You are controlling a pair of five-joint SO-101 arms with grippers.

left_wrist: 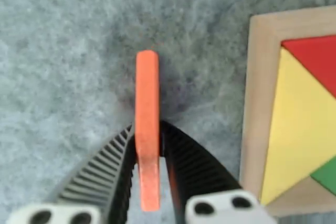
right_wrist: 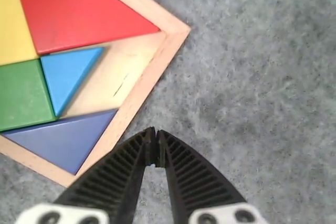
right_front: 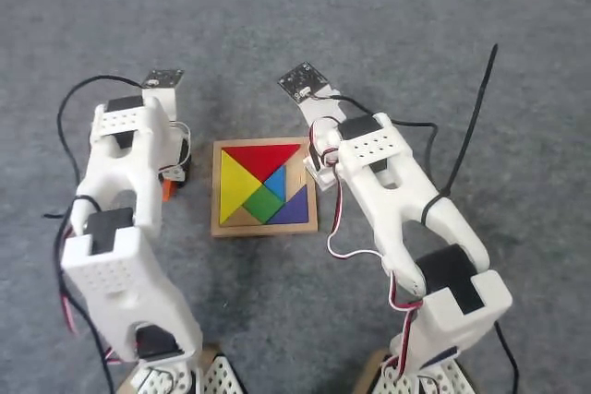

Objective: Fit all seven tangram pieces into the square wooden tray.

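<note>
High view | step: placing orange piece [left_wrist: 147,77], pinched on edge by left gripper [left_wrist: 148,128], left of central tray [right_front: 263,231] | right gripper [right_wrist: 154,135] pressed together, empty | next: lay piece flat into gap [right_wrist: 126,85]

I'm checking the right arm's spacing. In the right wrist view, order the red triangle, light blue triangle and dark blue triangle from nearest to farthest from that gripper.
1. Dark blue triangle, at the edge of the tray beside the right gripper.
2. Light blue triangle, further in, next to the green square.
3. Red triangle, along the tray's far side.
</note>
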